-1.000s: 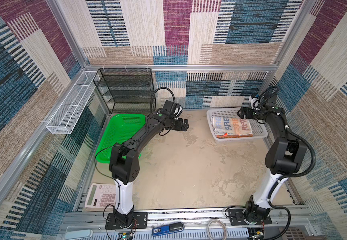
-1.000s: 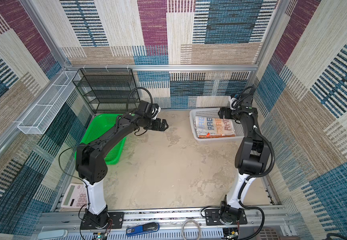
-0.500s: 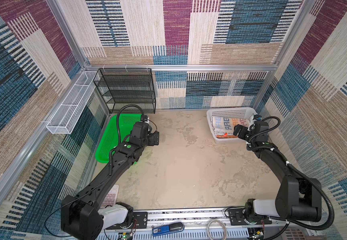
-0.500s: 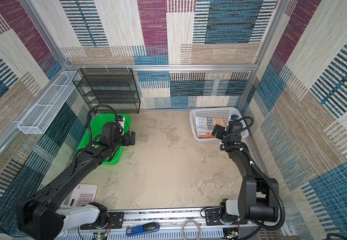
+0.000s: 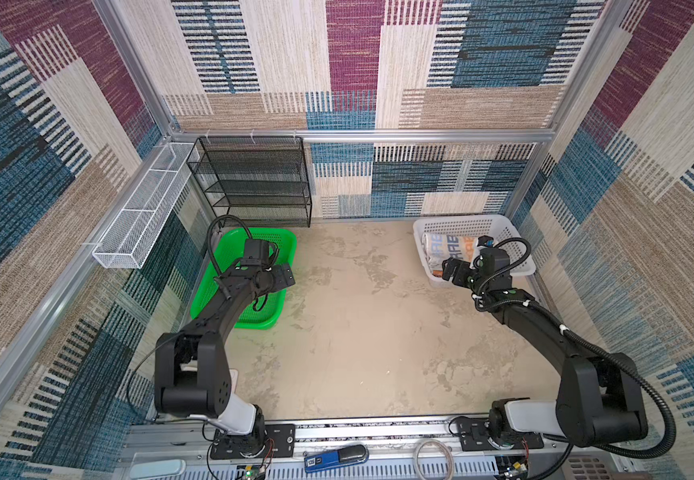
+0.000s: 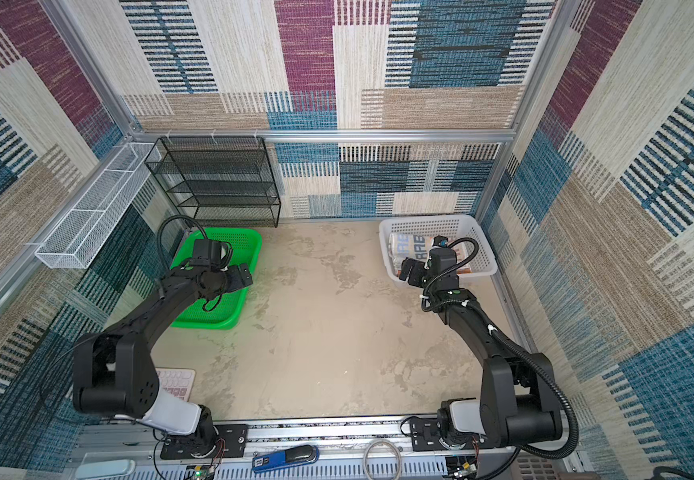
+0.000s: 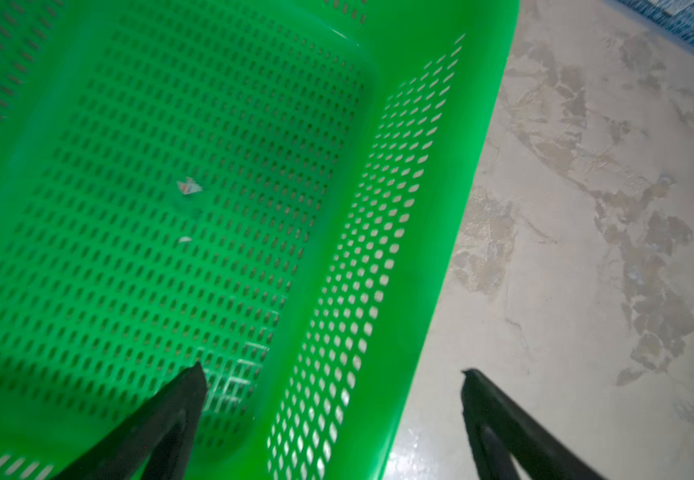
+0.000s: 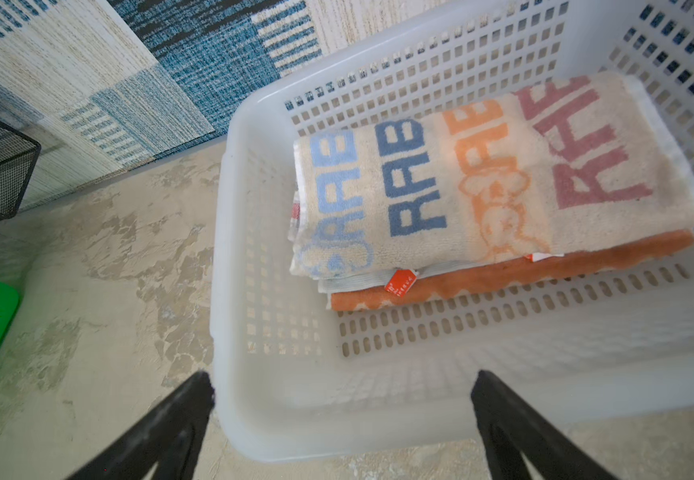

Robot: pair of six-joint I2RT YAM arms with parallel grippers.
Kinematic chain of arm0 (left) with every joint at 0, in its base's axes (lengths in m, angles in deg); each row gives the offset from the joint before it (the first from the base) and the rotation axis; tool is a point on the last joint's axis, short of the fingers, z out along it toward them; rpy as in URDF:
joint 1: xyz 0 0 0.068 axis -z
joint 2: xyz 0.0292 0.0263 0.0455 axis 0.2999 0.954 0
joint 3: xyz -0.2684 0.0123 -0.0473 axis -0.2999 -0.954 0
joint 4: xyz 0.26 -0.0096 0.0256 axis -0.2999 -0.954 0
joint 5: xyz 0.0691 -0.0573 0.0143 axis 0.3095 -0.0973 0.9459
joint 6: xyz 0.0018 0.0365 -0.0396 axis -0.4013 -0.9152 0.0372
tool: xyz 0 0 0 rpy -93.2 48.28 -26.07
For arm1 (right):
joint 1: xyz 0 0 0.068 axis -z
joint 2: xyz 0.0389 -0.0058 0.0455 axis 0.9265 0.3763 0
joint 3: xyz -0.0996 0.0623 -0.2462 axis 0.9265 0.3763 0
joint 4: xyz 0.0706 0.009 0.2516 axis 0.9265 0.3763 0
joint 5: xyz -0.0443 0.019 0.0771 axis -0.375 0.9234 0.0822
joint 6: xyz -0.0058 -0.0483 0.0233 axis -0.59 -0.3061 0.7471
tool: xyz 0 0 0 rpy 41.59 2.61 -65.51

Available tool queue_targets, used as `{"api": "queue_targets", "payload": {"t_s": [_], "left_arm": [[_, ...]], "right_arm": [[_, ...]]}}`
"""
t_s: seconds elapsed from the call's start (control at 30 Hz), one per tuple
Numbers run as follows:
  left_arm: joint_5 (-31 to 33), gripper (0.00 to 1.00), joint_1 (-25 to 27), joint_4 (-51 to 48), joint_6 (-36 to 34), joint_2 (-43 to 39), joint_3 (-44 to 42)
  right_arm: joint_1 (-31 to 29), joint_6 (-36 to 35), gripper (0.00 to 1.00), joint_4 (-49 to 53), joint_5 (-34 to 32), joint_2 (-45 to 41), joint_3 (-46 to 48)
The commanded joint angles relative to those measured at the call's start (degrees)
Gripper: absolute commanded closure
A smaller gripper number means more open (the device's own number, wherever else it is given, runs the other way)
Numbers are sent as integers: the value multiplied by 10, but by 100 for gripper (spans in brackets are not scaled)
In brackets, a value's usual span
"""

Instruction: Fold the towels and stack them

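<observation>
Two folded towels are made out for certain in the white basket [image 8: 223, 232]. The whitish RABBIT-lettered towel [image 8: 482, 178] is laid on top and the orange towel [image 8: 503, 274] beneath it. A thin white edge is seen between them but cannot be identified, and no blue towel is made out. The stack is placed ahead of the right gripper [image 8: 343, 376], beyond the basket's near wall, which is framed by the widely spread, empty jaws. The left gripper [image 7: 332, 369] is likewise held wide apart and empty, with one finger over the floor of the green basket [image 7: 482, 124] and one over the table [image 7: 586, 208] outside its rim. The stacking is judged essentially finished. If the right gripper is driven forward or lowered, the near wall could be caught, the basket shoved or tipped, and the stack skewed. A similar snag on the green rim is risked on the left.
</observation>
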Motion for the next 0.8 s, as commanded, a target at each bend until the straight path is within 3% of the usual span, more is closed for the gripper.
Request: {"api": "queue_targets", "payload": {"t_s": [0.0, 0.27, 0.57, 0.67, 0.77], "left_arm": [[-68, 1, 34, -15, 2, 53, 45], [-100, 1, 136, -10, 13, 188, 157], [-125, 1, 263, -13, 40, 332, 357], [-109, 1, 283, -35, 25, 334, 398], [-70, 1, 282, -36, -5, 280, 361]], "right_arm": [[-1, -2, 1, 9, -8, 1, -10], [-1, 1, 1, 11, 4, -3, -8], [0, -2, 1, 17, -24, -29, 12], [-1, -2, 1, 14, -32, -23, 18], [-1, -2, 1, 5, -32, -21, 23]]}}
